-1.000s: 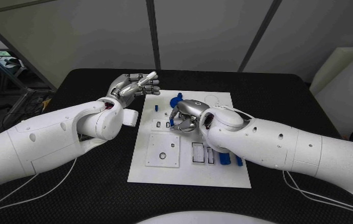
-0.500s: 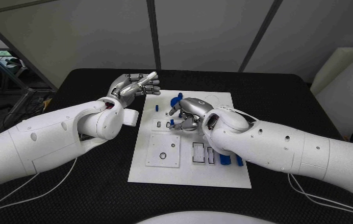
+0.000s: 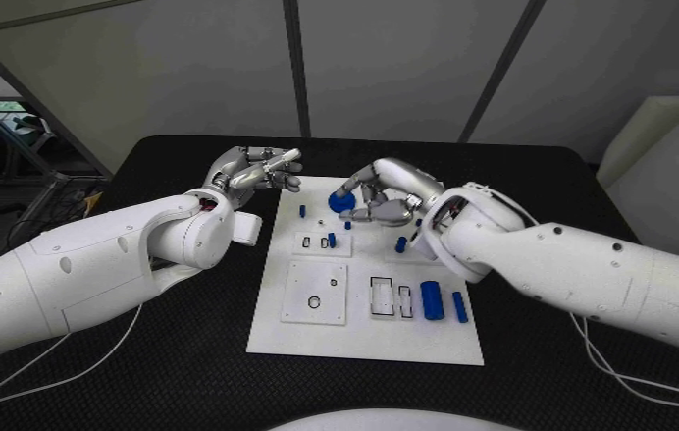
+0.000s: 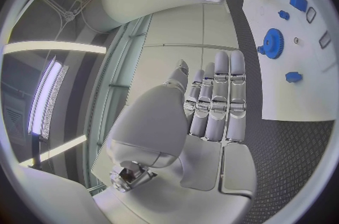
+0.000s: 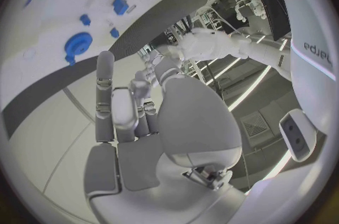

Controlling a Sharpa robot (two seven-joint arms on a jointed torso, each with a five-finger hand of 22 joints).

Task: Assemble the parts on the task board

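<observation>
Head view: white task board [image 3: 365,338] laid flat on black bench [image 3: 170,372]. Left robot hand [image 3: 255,170] raised above bench just off board's far left corner, fingers extended side by side, nothing held. Right robot hand [image 3: 380,195] hung over board's far end, fingers spread and curved, nothing seen gripped. Blue gear [image 3: 341,200] seated on board just beside right robot hand's fingers. Two blue cylinders [image 3: 444,305] laid near board's right edge; small blue pegs [image 3: 301,211] stood upright near far left.
</observation>
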